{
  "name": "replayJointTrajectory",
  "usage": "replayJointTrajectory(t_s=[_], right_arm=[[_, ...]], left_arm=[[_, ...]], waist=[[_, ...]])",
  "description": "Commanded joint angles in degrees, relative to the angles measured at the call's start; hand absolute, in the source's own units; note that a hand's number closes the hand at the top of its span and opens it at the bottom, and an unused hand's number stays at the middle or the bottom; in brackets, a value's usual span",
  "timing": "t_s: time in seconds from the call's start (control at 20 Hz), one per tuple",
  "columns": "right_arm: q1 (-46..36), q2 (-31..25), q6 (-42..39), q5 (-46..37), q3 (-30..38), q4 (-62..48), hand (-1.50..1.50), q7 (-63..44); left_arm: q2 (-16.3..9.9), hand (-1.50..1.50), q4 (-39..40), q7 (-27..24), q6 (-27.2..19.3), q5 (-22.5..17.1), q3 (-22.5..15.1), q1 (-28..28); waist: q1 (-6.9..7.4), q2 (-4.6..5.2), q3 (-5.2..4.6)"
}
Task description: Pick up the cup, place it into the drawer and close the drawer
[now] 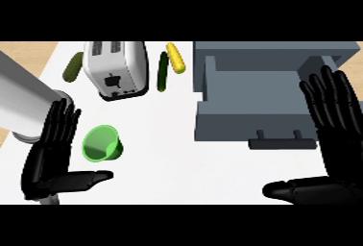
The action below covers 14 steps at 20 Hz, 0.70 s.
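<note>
A green cup [103, 143] stands upright on the white counter at the left, its mouth facing up toward me. My left hand [50, 153] stands just left of it with straight fingers and the thumb stretched out below the cup, not touching it. A grey drawer [248, 91] is pulled open at the right, its inside bare, with a dark handle [282, 142] on its front. My right hand [333, 125] is held flat over the drawer's right side, fingers straight, thumb pointing left below the handle.
A white toaster [115, 68] stands at the back. Beside it lie a green cucumber [162, 72], a yellow corn cob [174, 57] and another green vegetable [73, 66]. A large metal cylinder [25, 103] lies at the left edge, behind my left hand.
</note>
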State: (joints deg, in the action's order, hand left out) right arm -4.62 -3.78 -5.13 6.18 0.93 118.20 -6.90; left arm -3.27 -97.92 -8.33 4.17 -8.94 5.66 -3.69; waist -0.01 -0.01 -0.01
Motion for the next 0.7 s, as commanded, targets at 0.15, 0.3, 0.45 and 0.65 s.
replayJointTrajectory(t_s=[0.15,0.3,0.45,0.65], right_arm=[[-5.31,1.03,2.69,-3.32,-2.08,-1.50,-1.50,-2.37],[-1.16,-0.20,-0.51,-0.77,0.16,-2.01,-1.50,0.89],[4.93,-0.45,-2.71,1.59,0.75,2.65,-1.50,2.43],[-2.94,-2.49,-0.59,4.63,3.53,4.57,-1.50,-7.33]], left_arm=[[-1.52,-1.50,7.89,-4.42,1.65,0.34,2.58,0.54],[-1.29,-1.50,12.20,-7.65,2.71,0.33,2.92,0.84],[-3.00,-1.50,20.46,-11.60,4.96,-0.17,4.98,3.83],[-4.35,-1.50,25.07,-15.12,5.49,0.47,6.40,5.03]], waist=[[0.14,0.01,0.00],[0.03,0.01,0.00],[-0.28,0.02,0.00],[-0.14,0.00,-0.02]])
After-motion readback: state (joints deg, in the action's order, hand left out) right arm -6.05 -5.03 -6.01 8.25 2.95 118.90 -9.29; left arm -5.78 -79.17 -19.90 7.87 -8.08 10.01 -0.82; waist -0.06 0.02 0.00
